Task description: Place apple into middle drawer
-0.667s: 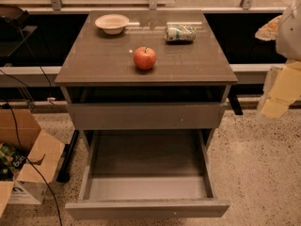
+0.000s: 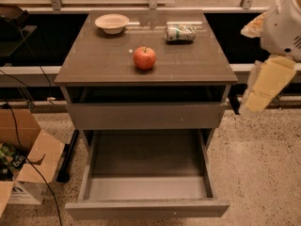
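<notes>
The red apple stands on the grey cabinet top, near its middle, stem up. The cabinet's middle drawer is pulled wide open toward me and its box is empty. The taller flat drawer front above it is closed. My gripper hangs at the far right, beyond the cabinet's right edge, pointing down and a little left well above the level of the closed drawer front. It holds nothing and is well apart from the apple.
A beige bowl and a crushed green-and-white can sit at the back of the cabinet top. An open cardboard box and black cables lie on the speckled floor at the left. A window ledge runs behind the cabinet.
My gripper has shifted slightly left, toward the cabinet's right side. The apple, the bowl, the can and the drawer have not moved.
</notes>
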Controlling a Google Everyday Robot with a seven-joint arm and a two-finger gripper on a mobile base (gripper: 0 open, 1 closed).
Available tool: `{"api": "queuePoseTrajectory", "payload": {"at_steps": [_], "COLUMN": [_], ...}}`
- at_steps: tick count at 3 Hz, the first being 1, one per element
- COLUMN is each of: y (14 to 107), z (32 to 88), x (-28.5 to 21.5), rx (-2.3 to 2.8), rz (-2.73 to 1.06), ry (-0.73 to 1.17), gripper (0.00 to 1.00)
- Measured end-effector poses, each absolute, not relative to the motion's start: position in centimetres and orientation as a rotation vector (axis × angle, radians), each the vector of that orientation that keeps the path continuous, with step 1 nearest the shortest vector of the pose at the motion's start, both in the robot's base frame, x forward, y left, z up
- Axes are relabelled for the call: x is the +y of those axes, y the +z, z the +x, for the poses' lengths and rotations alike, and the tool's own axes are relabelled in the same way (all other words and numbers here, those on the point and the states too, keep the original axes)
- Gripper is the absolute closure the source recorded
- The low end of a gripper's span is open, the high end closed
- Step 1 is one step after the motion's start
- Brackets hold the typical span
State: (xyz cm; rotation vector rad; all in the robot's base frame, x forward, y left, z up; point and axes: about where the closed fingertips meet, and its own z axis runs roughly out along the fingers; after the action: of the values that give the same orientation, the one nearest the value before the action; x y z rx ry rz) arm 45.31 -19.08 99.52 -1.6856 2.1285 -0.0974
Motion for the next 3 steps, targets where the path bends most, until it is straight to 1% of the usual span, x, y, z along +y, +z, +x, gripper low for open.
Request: {"api": "queuePoseTrajectory", "payload": {"at_steps": [1,2,3], "y": [99.1,99.1,98.8], "z": [48.0,48.0,49.6], "x": [-16.0,-16.0,-14.3], "rx": [2.062,2.062,2.034], "rz": [-1.696,-1.696,-1.645], "ry": [-0.015,-0.015,0.004], "gripper": [0.0,0.0,0.0]}}
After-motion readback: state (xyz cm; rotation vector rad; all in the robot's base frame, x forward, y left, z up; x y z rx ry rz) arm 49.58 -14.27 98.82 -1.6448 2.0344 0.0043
